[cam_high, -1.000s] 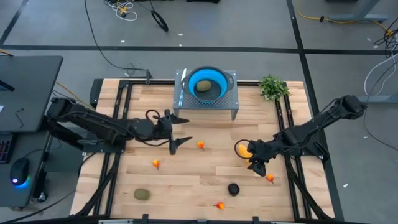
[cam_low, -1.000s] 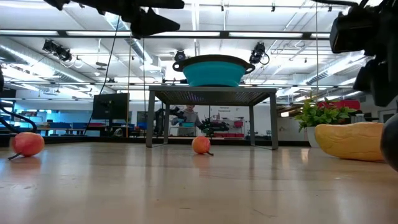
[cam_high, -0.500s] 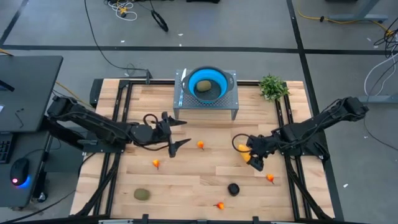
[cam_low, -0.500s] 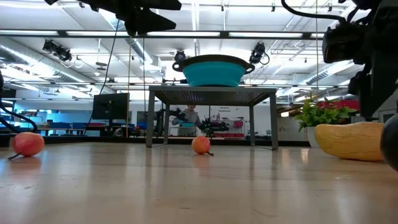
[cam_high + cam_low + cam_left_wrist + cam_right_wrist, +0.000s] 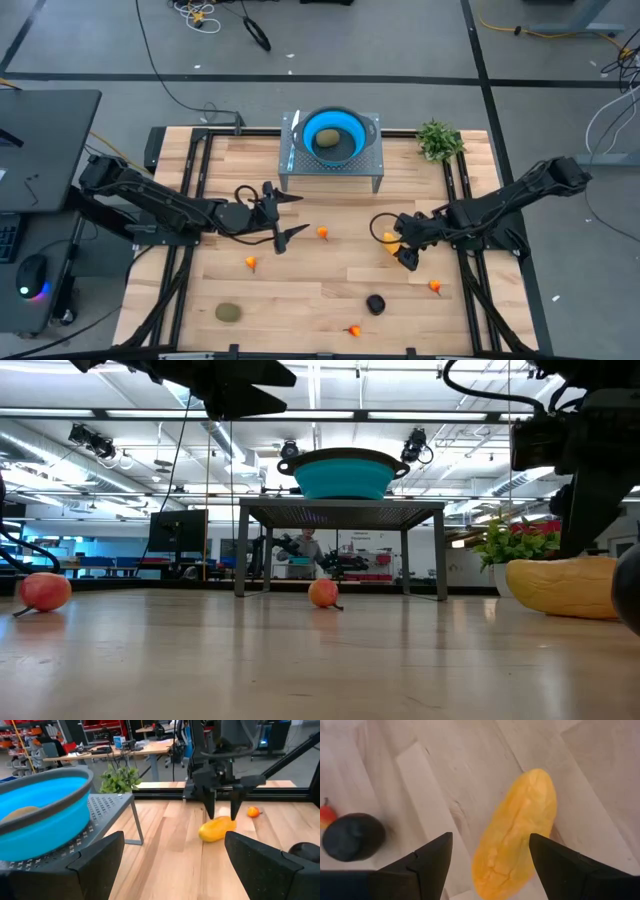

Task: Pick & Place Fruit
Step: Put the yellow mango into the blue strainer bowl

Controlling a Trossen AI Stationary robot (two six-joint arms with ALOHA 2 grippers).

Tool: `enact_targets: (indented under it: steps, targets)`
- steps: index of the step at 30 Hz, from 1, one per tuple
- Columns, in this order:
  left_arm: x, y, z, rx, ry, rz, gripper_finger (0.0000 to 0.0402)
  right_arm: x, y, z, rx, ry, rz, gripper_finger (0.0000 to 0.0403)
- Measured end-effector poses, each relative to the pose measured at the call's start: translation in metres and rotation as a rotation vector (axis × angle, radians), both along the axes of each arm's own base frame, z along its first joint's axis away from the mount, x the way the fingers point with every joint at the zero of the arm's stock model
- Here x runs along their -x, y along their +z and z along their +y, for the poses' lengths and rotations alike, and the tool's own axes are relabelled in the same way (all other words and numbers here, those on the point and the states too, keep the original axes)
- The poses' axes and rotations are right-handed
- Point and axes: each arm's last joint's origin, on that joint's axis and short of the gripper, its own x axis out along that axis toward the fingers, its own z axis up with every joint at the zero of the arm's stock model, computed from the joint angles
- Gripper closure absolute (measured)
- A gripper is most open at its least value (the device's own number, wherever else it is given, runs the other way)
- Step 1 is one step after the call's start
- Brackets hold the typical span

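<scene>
two dark fingers of the right gripper (image 5: 490,865) stand spread apart above the yellow oblong fruit (image 5: 517,832), which lies flat on the wooden table (image 5: 330,280) directly beneath the gap between them; in the right wrist view the fruit's near end sits between the two fingertips, and no contact with either finger can be seen. from the left wrist view the right gripper (image 5: 222,812) points straight down with its tips just over the fruit (image 5: 216,828), released and holding nothing. from overhead the fruit (image 5: 391,240) shows only as an orange-yellow patch at the right gripper (image 5: 403,250), right of the table's middle.

the black round fruit (image 5: 375,303) lies nearer the front edge, apart from the gripper, with tiny orange-red fruits (image 5: 322,233) scattered around. one olive-green oval (image 5: 229,312) lies at the front left, another (image 5: 327,139) in the blue bowl (image 5: 345,122) on the grey stand (image 5: 370,165).

the left gripper (image 5: 285,215) hovers left of centre, fingers wide apart and empty.
</scene>
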Motion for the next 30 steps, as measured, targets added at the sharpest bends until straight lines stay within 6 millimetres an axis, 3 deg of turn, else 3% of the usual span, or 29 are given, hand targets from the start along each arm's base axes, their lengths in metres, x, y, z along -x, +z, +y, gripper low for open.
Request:
enact_targets:
  steps: [9, 25, 30]
  targets:
    - [0.000, 0.000, 0.000, -0.008, 0.006, 0.001, 0.0045, -0.006, -0.014, 0.003, 0.021, 0.015, 0.069, 0.0130]
    - [0.000, -0.001, 0.000, -0.013, 0.005, 0.012, 0.0045, -0.013, -0.014, 0.006, 0.053, 0.064, -0.001, 0.0130]
    - [0.000, -0.001, 0.000, -0.012, 0.006, 0.014, 0.0045, -0.014, -0.018, 0.015, 0.051, 0.124, 0.000, 0.0130]
